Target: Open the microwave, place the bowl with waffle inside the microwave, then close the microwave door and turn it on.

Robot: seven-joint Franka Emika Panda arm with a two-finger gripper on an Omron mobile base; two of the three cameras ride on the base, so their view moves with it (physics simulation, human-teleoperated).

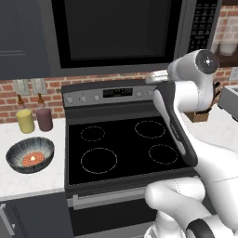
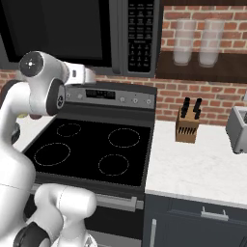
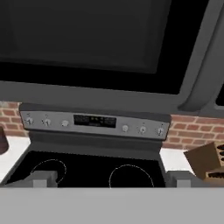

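Observation:
The microwave (image 1: 116, 32) hangs over the stove, and its door (image 3: 87, 39) is shut with the black window dark. The long bar handle (image 3: 202, 70) runs down the door's right side, beside the keypad strip (image 2: 142, 34). My gripper (image 3: 111, 180) is open with nothing between its widely spread fingertips (image 3: 43, 178). It hovers well out in front of the microwave and facing it. The streaked bowl (image 1: 16, 155) sits on the left counter with the orange waffle (image 1: 33, 158) inside it, far from the gripper.
A black stove (image 1: 121, 144) with a knob panel (image 3: 94, 121) lies under the microwave. A yellow canister (image 1: 25, 121) and a maroon canister (image 1: 44, 119) stand behind the bowl. On the right counter are a knife block (image 2: 187, 126) and a toaster (image 2: 239, 128).

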